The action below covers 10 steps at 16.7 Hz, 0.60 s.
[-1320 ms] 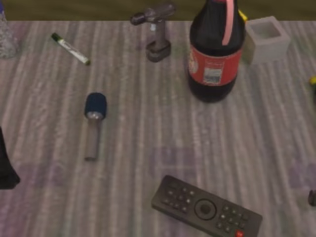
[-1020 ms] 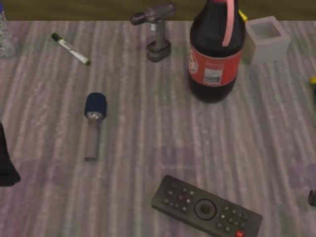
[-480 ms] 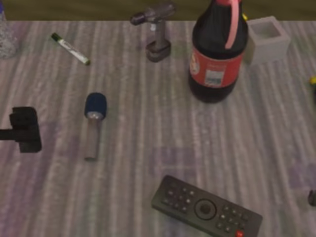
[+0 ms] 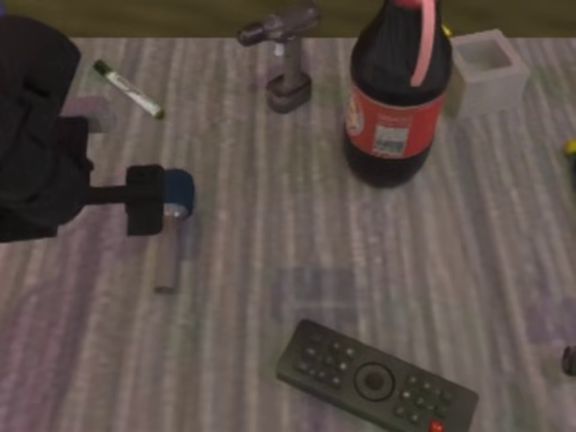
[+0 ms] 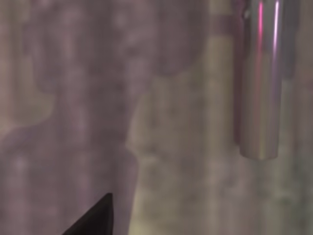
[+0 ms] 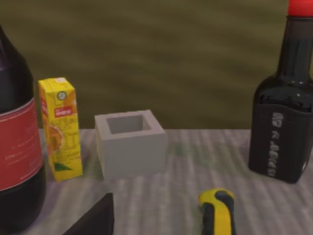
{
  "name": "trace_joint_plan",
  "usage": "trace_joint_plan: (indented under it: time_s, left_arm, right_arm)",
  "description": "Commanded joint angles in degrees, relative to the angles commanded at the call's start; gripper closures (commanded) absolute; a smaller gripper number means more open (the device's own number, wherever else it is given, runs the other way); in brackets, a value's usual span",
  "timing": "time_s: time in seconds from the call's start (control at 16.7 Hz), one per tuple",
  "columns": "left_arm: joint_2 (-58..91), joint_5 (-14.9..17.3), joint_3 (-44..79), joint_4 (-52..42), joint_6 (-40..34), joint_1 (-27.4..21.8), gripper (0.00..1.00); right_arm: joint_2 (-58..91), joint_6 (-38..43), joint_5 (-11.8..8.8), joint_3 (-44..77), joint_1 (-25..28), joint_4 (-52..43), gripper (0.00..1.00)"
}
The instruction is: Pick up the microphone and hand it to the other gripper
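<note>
The microphone [image 4: 167, 256] lies on the table's left half, its dark blue head [image 4: 182, 187] toward the far side and its grey handle toward the near side. My left gripper [image 4: 145, 200] hovers over the left side of the head and collar, open and holding nothing. In the left wrist view the shiny handle [image 5: 259, 93] lies off to one side and only one black fingertip [image 5: 95, 220] shows. My right gripper [image 4: 569, 360], the other gripper, is parked at the right edge, open, with one fingertip [image 6: 95, 218] in its wrist view.
A big cola bottle [image 4: 393, 99], a grey drill [image 4: 286, 54], a green-capped marker [image 4: 129, 88] and a grey open box [image 4: 487, 70] stand along the far side. A black remote [image 4: 376, 378] lies near the front. A juice carton [image 6: 61, 127], dark sauce bottle [image 6: 283, 112] and yellow-handled tool [image 6: 217, 210] sit at the right.
My left arm has swung in from the table's left edge and up over the microphone's head. The microphone has not moved. The right arm stays parked.
</note>
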Motion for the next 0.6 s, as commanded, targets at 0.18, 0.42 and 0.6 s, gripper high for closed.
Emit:
trace_joint_plan:
  time_s: [0.18, 0.42, 0.6]
  left_arm:
    - [10.6, 0.4, 7.9, -5.1, -1.9, -2.0, 0.00]
    - [17.8, 0.7, 13.7, -8.6, -3.1, -3.4, 0.00]
    - [18.2, 0.7, 14.1, -8.8, -3.2, -3.5, 0.00]
  right_arm:
    - [0.0, 0.0, 0.0, 0.0, 0.0, 0.0, 0.00]
    - [0.0, 0.0, 0.0, 0.0, 0.0, 0.0, 0.00]
    - [0.0, 0.0, 0.0, 0.0, 0.0, 0.0, 0.00]
